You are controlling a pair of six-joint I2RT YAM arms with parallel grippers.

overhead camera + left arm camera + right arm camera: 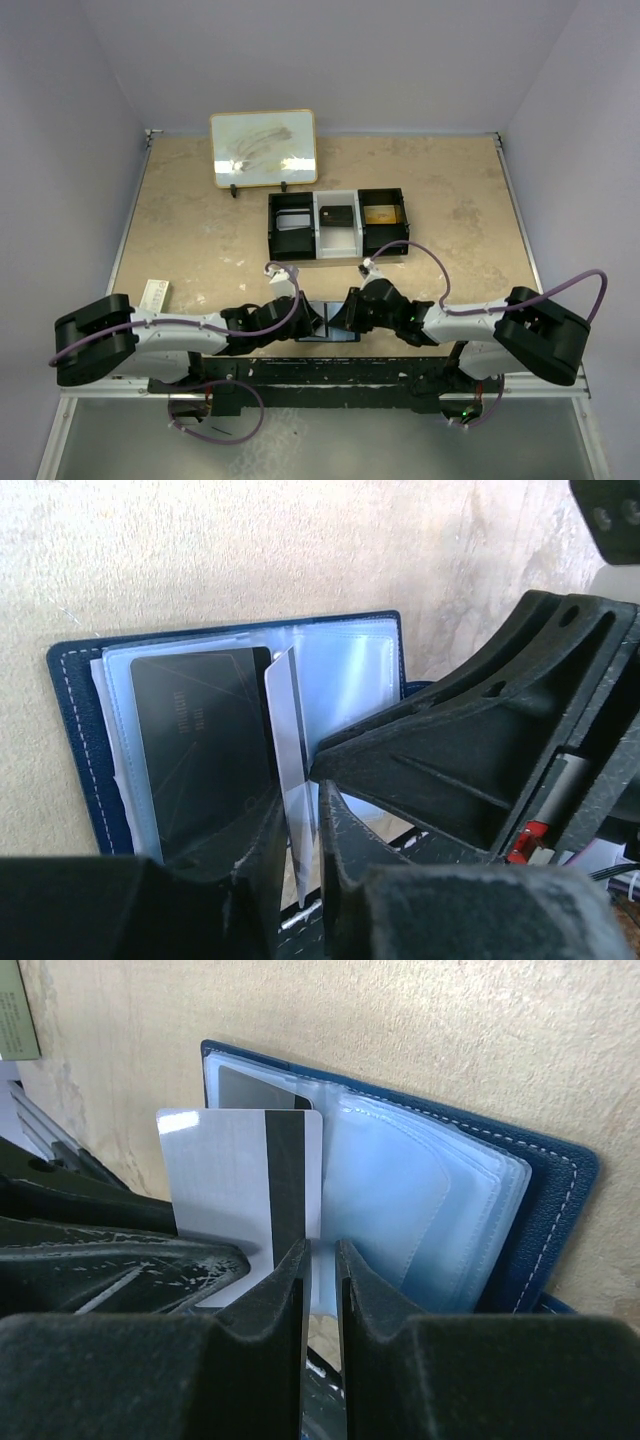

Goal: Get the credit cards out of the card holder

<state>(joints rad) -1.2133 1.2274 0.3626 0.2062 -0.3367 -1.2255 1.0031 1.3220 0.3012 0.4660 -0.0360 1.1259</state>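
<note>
Bench: the beige mottled bench [200, 230] carries the holder at its near middle, between the two arms.
Card holder: the flat dark navy-blue folding card holder [335, 332] is laid open, with its clear plastic sleeves [400, 1200] fanned up. A dark grey card [200, 750] is seated in one pocket.
Left pincer: the black left pincer [300, 880] is closed to a narrow slot on a card that is seen edge-on between its fingers.
Right pincer: the black right pincer [322, 1300] is drawn to a thin slit beside the sleeves. Whether anything is clamped in it cannot be told.
White card: the white card with a black magnetic stripe [225, 1175] is raised on edge out of the sleeves.
Deciding relation: the card's faces are turned to the left fingers and its flat side to the right pincer. Its stripe runs straight away from the right tips. The left arm is judged better placed to draw it clear.
</note>
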